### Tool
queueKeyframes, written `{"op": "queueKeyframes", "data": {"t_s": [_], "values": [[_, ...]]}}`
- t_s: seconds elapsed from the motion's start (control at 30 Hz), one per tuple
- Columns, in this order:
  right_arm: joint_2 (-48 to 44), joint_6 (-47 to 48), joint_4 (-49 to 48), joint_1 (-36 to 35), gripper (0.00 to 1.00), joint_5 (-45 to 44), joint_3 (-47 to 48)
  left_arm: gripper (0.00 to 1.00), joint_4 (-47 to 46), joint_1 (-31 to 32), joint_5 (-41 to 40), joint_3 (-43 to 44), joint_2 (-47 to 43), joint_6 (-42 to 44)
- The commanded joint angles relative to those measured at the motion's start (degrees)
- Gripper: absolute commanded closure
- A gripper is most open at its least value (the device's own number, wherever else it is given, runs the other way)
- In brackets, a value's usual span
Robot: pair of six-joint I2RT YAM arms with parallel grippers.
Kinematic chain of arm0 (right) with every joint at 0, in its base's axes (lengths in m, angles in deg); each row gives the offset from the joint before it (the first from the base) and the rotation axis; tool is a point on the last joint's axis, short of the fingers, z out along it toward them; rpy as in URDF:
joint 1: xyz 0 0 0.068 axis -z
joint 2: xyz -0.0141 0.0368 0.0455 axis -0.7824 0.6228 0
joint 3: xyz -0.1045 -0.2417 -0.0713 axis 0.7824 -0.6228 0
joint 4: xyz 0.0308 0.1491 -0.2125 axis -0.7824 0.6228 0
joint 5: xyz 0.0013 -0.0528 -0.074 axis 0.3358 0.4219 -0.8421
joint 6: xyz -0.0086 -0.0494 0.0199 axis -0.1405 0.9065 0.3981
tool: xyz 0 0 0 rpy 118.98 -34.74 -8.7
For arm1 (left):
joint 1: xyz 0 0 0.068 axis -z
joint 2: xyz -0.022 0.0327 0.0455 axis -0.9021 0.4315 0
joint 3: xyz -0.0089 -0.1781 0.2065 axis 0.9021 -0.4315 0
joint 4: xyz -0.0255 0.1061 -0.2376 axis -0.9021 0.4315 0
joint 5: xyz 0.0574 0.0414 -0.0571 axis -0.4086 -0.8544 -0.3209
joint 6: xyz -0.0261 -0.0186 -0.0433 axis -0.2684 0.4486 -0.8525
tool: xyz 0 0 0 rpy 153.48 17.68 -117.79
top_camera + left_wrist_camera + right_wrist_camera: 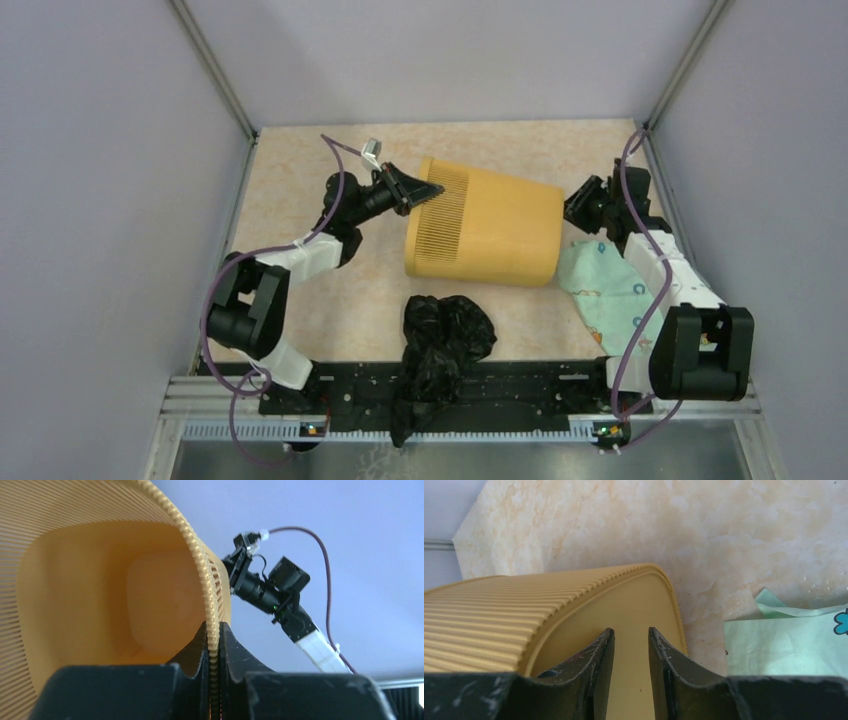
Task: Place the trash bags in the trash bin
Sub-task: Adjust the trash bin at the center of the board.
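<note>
L gripper [213, 632] pinching bin [500, 235] rim, R gripper [630, 631] at base, bag [445, 335] nearby

**Left gripper [213, 630] pinching the rim of a mustard-yellow plastic bin [100, 595]**

Its 2 black fingers [239, 652] press together on the finely slotted rim, 1 inside the mouth and 1 outside, and the ribbed edge rises between them. The bin's open mouth fills the left side, with its smooth base visible deep inside. Past the rim, the black-and-white right arm [280, 595] and its thin purple cable [326, 570] show against a pale lilac wall [360, 520].
</note>
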Motion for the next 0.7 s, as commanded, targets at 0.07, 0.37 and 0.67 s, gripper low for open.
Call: {"op": "queueKeyframes", "data": {"t_s": [0.07, 0.37, 0.67], "values": [[-1.3, 0.2, -0.1, -1.2, 0.67, 4.5, 2.3, 1.00, 7.5, -0.1, 2.6, 11.2, 3.4, 9.5], [-4.5, 3.3, 4.7, -1.2, 0.62, 2.5, 6.3, 1.00, 30.5, -2.2, 6.4, 35.4, 8.0, 23.0], [-7.9, 5.4, 8.0, -1.6, 0.55, 0.7, 7.5, 1.00, 58.4, -3.4, 3.3, 54.5, 11.1, 38.8]]}}
